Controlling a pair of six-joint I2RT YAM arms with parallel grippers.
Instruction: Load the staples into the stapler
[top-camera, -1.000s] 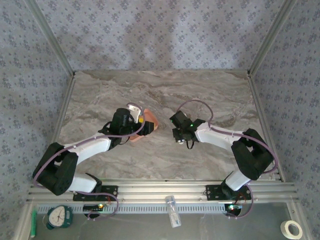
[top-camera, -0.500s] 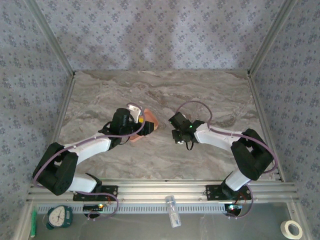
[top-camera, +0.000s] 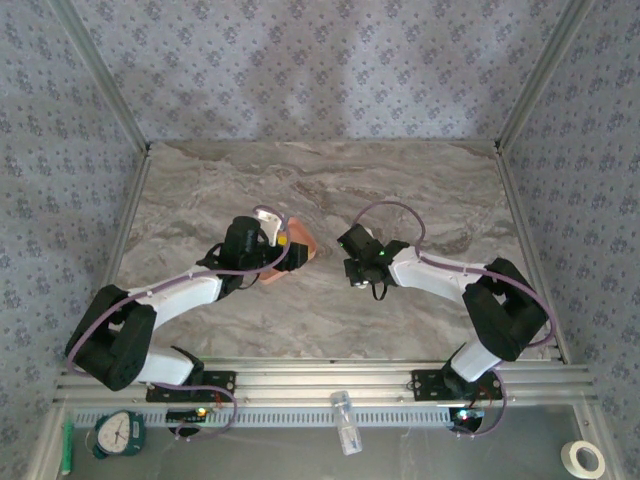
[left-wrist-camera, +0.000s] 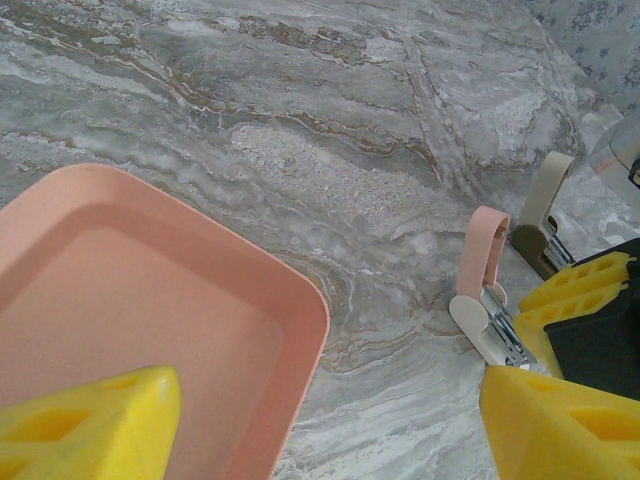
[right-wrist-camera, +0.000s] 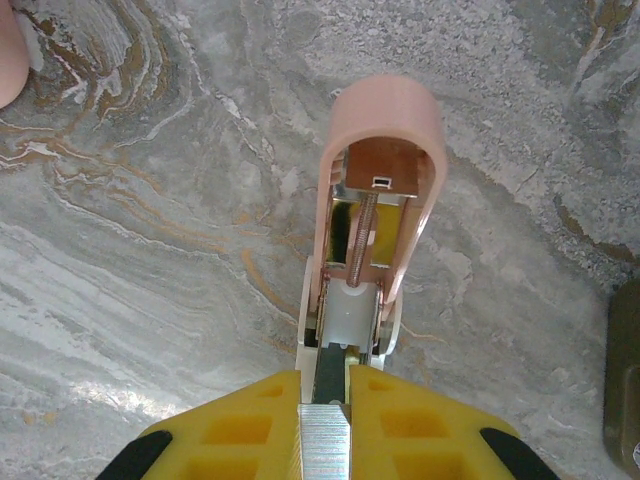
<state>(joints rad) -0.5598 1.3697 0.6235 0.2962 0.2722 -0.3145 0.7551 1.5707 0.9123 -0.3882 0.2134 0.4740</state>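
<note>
Here the right gripper (right-wrist-camera: 325, 405) pinches a ribbed silver staple strip at the open front end of the small pale pink and white plastic stapler (right-wrist-camera: 365, 250). The stapler juts straight ahead of its yellow fingers, pink top arm raised, spring and channel bared. The left gripper (left-wrist-camera: 330, 390) hangs with fingers spread wide, the salmon-pink plastic tray (left-wrist-camera: 300, 305) under its left finger and the stapler just beyond its right one. The silver metal staples I can make out between the right gripper's fingers. The stapler looks light, rigid and prone to pivot, so grip its base sides near the hinge. A staple strip is probably brittle and wants a gentle pinch along its long sides.
</note>
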